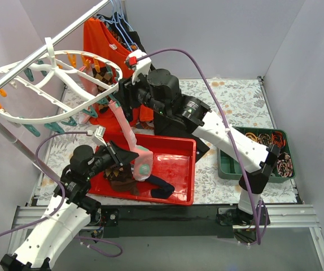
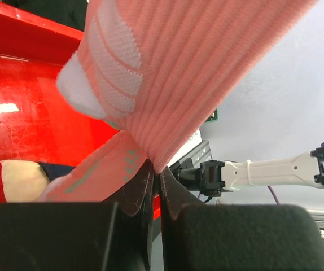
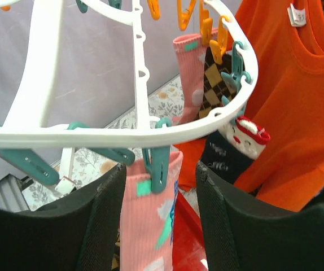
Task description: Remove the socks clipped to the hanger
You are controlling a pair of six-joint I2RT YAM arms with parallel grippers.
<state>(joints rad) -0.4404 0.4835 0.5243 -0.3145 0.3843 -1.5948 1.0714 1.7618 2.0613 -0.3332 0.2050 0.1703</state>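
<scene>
A white oval hanger point(image 1: 49, 84) with orange and teal clips hangs at the left. A pink sock point(image 1: 129, 138) hangs from a teal clip point(image 3: 161, 166) on its near rim point(image 3: 150, 134). My left gripper point(image 1: 129, 153) is shut on the lower part of this pink sock point(image 2: 173, 73), above the red tray point(image 1: 176, 164). My right gripper point(image 3: 159, 175) is open, its jaws on either side of the teal clip and the sock's cuff point(image 3: 150, 214). More socks stay clipped: another pink one point(image 3: 189, 73), a brown argyle one point(image 3: 214, 76) and a navy one point(image 3: 232, 149).
The red tray holds loose socks, one brown argyle point(image 1: 121, 179) and one navy point(image 1: 161, 186). An orange shirt point(image 1: 103, 45) hangs on the rail behind the frame. A green bin point(image 1: 258, 155) with small items stands at the right.
</scene>
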